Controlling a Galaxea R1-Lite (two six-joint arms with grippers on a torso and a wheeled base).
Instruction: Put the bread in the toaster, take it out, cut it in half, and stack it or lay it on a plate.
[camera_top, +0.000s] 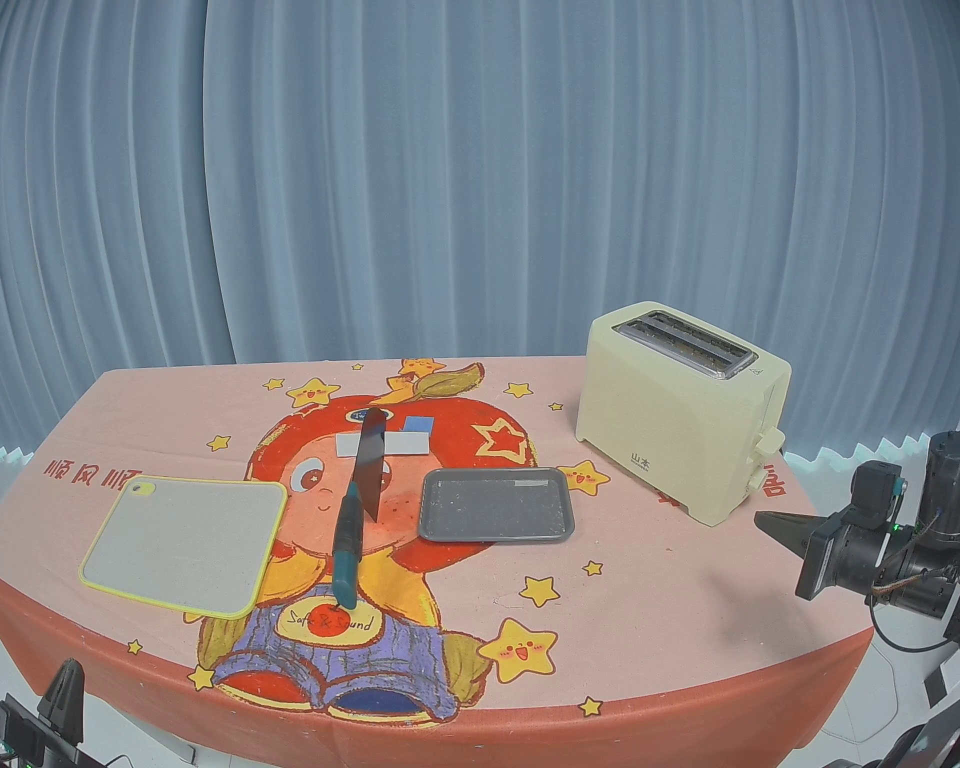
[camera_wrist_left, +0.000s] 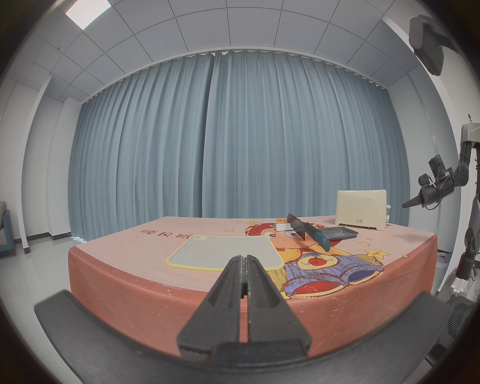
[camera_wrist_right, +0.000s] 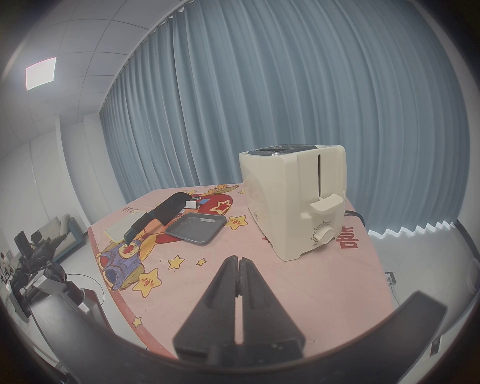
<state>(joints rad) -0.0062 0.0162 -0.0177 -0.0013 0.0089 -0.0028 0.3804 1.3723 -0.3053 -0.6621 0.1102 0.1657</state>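
The smooth cream plastic toaster, with a small dark label on its side, stands on the cartoon tablecloth near the flat grey tray. The left gripper and the right gripper have jaws together, empty.

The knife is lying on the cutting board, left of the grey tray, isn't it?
Not quite. The knife is left of the grey tray, but not on the cutting board: it is between board and tray, as the head view shows.
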